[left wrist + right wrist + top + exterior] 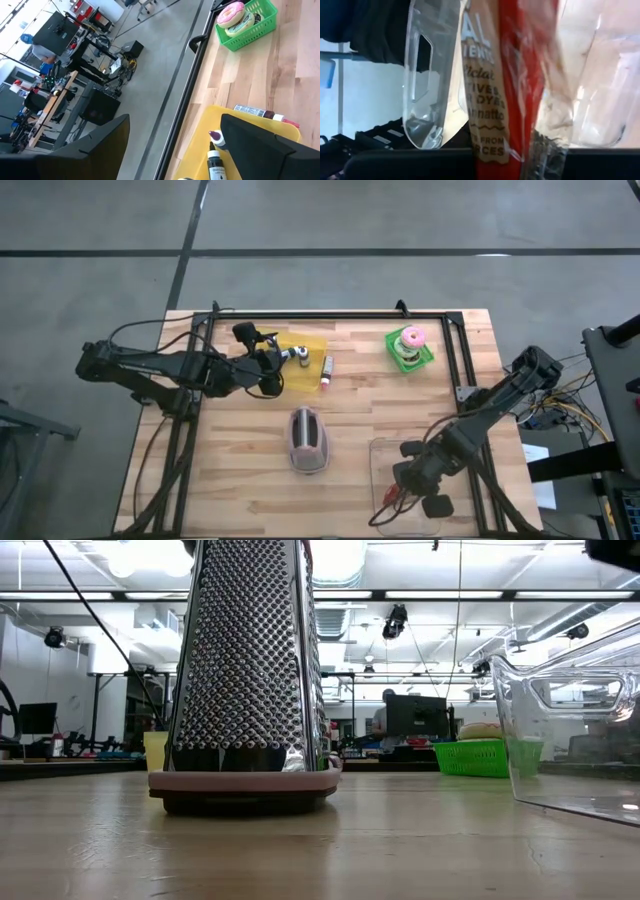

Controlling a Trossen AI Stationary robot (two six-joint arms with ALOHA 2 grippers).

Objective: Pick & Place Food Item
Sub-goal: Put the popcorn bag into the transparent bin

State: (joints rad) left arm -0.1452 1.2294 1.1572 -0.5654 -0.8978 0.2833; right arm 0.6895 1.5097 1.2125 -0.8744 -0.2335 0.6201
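While the left arm reaches in from the table's left edge, its left gripper (283, 360) hangs over the near end of a yellow tray (310, 343) at the back of the wooden table (240, 470), fingers (260, 145) spread wide with nothing between them. Just ahead of those fingers, on the tray, lies a small dropper bottle (216, 160) with a dark cap; it sits between the two finger silhouettes in the left wrist view but is not touched by either. Beside the tray's right edge lies a slim tube (326, 370) with a red tip.

Nearer the front, at the table's middle, stands a metal box grater (308, 440) on a pinkish base, well apart from both arms; it fills the low view.

Further right, at the back, a green basket (425, 358) holds a pink-iced doughnut (412, 337).

At the front right, the right gripper (400, 490) is above a clear plastic container (385, 455). Its fingers are closed on a food packet (510, 90), a clear crinkled wrapper with a red strip and printed lettering, which rises straight from between the fingers in the right wrist view, with the container's clear walls on either side. From above, red shows at the gripper's tip within the container's outline. Whether the packet touches the container floor cannot be told.
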